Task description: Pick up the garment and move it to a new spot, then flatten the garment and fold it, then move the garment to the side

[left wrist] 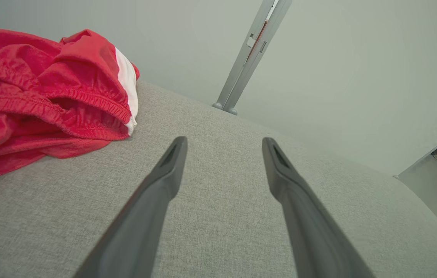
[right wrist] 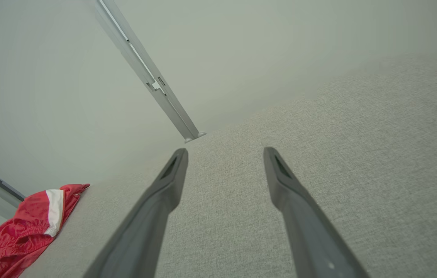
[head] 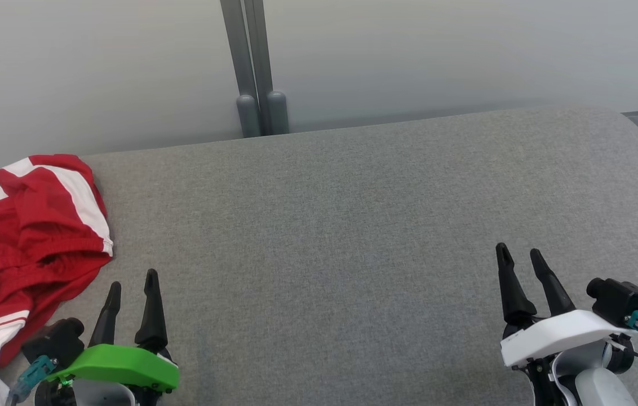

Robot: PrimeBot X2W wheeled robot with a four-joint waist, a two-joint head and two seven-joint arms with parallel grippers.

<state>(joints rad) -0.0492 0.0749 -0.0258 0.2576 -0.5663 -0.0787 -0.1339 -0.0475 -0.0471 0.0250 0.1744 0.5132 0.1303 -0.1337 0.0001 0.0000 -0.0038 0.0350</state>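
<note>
Grey fabric-covered surface (head: 324,225): wide, rounded at the far right corner. A pale wall (head: 465,51) runs behind it. A grey double post (head: 254,67) stands against the wall at the surface's far edge, a little left of centre.

Garment (head: 26,225): red with white stripes, crumpled in a heap at the left end of the surface, cut off by the head view's left and bottom edges. A gathered elastic band runs through the folds (shorts, going by that waistband), and there is a small white label inside. In the left wrist view the garment (left wrist: 48,96) sits at upper left, its nearest red hem lying flat on the grey fabric.

Left gripper (head: 133,279): lower left of the head view, with a green cover (head: 122,363) behind the fingers. Its two dark fingers (left wrist: 156,193) are spread apart with nothing between them, and bare grey fabric shows in the gap. It sits just right of the garment's near edge and does not touch it.

Right gripper (head: 519,250): lower right of the head view, with a white cover (head: 555,332). Its fingers (right wrist: 299,216) are likewise parted and hold nothing. It is well apart from the garment (right wrist: 29,227), which its wrist view shows far off at lower left.

Neither gripper's fingertips touch the surface.
</note>
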